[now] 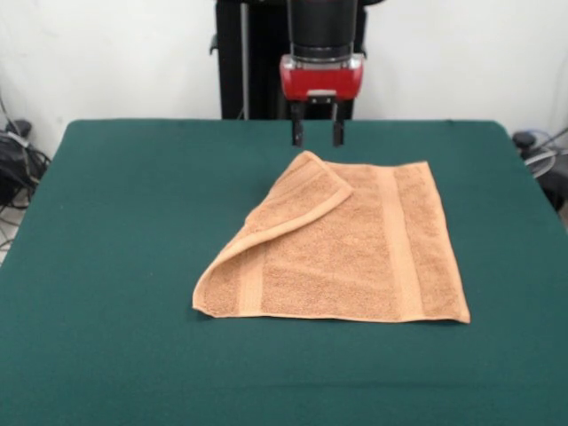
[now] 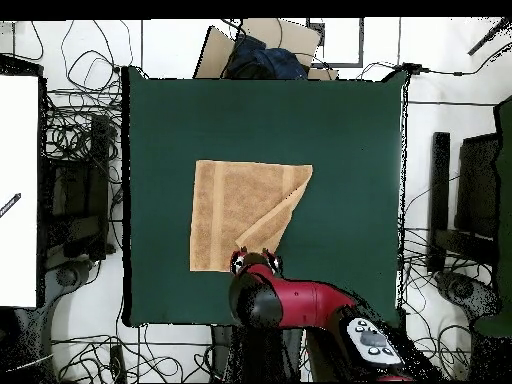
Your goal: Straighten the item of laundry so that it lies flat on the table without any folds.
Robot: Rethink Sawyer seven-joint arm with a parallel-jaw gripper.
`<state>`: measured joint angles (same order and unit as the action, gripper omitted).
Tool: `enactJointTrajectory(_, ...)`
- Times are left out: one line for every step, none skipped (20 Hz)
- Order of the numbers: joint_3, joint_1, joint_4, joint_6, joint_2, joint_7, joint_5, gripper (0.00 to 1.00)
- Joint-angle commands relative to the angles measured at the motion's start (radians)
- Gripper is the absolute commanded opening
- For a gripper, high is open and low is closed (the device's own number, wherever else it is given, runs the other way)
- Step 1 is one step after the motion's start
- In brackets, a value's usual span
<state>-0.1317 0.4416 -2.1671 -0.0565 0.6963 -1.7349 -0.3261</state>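
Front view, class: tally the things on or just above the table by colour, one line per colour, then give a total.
Orange-tan: 1, the towel, one corner folded over.
Dark green: 1, the table.
Red and black: 1, the gripper, fingers apart above the towel's far edge.
Total: 3

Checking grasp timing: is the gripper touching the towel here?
Apart. In the front view the open gripper hangs with green table showing between its tips and the towel's folded-over corner.

Front camera faces across the table [image 1: 106, 266]; overhead camera looks straight down; both share the tabletop.
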Motion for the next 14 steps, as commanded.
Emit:
enactJointTrajectory(-0.061, -0.017, 0.123, 0.030, -0.110, -0.129, 0.037, 1.00)
enactJointTrajectory(-0.056, -0.022, 0.125, 0.030, -0.111, -0.131, 0.037, 1.00)
enactJointTrajectory(-0.051, -0.025, 0.126, 0.029, -0.112, -0.132, 0.038, 1.00)
enactJointTrajectory(-0.048, -0.028, 0.127, 0.027, -0.114, -0.134, 0.037, 1.00)
enactJointTrajectory(-0.045, -0.030, 0.130, 0.024, -0.118, -0.134, 0.036, 1.00)
enactJointTrajectory(-0.041, -0.032, 0.133, 0.021, -0.122, -0.134, 0.035, 1.00)
enactJointTrajectory(-0.033, -0.039, 0.136, 0.022, -0.123, -0.136, 0.037, 1.00)
enactJointTrajectory(-0.027, -0.045, 0.140, 0.019, -0.126, -0.137, 0.037, 1.00)
enactJointTrajectory(-0.020, -0.050, 0.143, 0.015, -0.130, -0.139, 0.038, 1.00)
enactJointTrajectory(-0.007, -0.062, 0.148, 0.005, -0.133, -0.140, 0.037, 1.00)
enactJointTrajectory(0.006, -0.072, 0.151, -0.001, -0.136, -0.145, 0.040, 1.00)
enactJointTrajectory(0.017, -0.081, 0.153, -0.009, -0.138, -0.147, 0.041, 1.00)
enactJointTrajectory(0.028, -0.090, 0.154, -0.018, -0.141, -0.150, 0.041, 1.00)
enactJointTrajectory(0.031, -0.093, 0.155, -0.021, -0.144, -0.151, 0.041, 1.00)
